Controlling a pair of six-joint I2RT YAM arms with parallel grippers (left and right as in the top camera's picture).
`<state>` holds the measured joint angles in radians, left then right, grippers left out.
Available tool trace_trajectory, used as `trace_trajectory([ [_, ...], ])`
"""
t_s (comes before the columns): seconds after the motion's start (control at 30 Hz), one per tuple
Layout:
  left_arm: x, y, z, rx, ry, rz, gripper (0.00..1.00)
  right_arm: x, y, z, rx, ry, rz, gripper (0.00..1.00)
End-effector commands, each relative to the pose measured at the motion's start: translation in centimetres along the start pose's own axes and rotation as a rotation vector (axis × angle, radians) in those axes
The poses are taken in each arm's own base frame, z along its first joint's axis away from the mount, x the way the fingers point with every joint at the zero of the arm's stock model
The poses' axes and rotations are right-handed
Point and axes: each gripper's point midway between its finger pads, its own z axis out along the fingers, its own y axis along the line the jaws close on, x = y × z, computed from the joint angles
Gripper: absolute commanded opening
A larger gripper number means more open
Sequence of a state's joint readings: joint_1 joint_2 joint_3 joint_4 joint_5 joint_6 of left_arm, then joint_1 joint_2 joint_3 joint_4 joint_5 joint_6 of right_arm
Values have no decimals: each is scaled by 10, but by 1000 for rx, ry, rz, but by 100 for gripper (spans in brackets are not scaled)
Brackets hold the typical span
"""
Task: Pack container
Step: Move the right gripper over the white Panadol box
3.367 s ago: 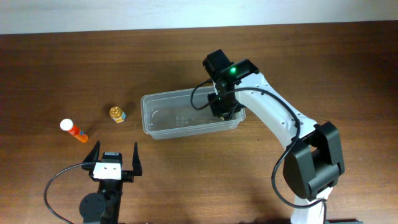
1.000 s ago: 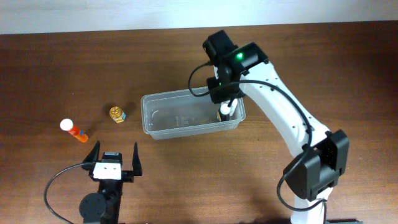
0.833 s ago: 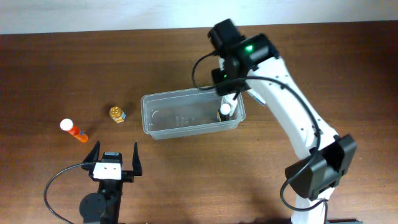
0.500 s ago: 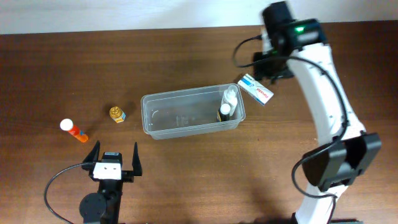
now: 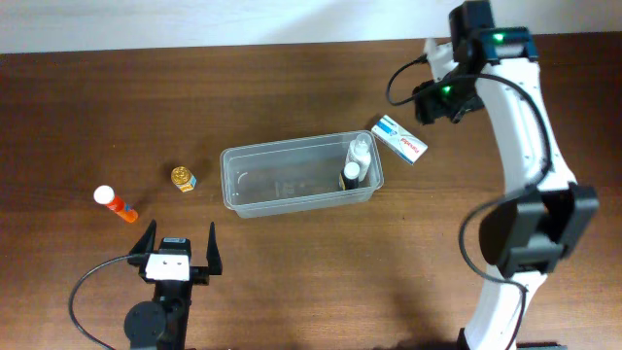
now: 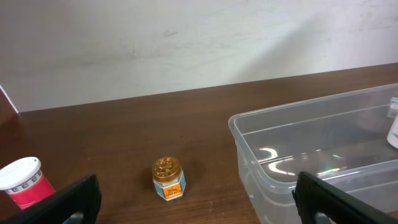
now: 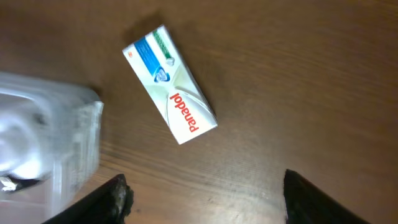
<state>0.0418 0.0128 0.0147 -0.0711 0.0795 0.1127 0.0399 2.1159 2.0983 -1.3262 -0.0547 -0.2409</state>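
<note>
Container (image 5: 299,178): mid-table, ahead-right of the left gripper (image 6: 199,202), white bottle (image 5: 359,151) inside.
Panadol box (image 7: 169,83): just beyond the right gripper (image 7: 205,185), beside the container.
Left fingers: spread wide, empty.
Right fingers: released, grasping nothing.

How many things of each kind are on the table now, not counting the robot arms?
Clear container: 1
Bottles: 3, namely the white bottle and the white-capped dark bottle inside the container, and the orange bottle on the table
Gold-lidded jar: 1
Panadol box: 1
Total: 6
</note>
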Motion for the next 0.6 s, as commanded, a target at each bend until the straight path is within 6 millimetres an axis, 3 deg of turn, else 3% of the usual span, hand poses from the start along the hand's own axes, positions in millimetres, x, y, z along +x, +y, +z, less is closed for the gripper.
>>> trace_trajectory([
  [0.0, 2, 0, 0, 4, 0, 9, 99, 1, 5, 35, -45, 58, -112, 76],
  [0.27, 2, 0, 0, 3, 0, 9, 100, 10, 18, 92, -137, 151, -149, 79],
  [0.57, 1, 0, 0, 4, -1, 9, 100, 11, 49, 117, -184, 183, -261, 80],
])
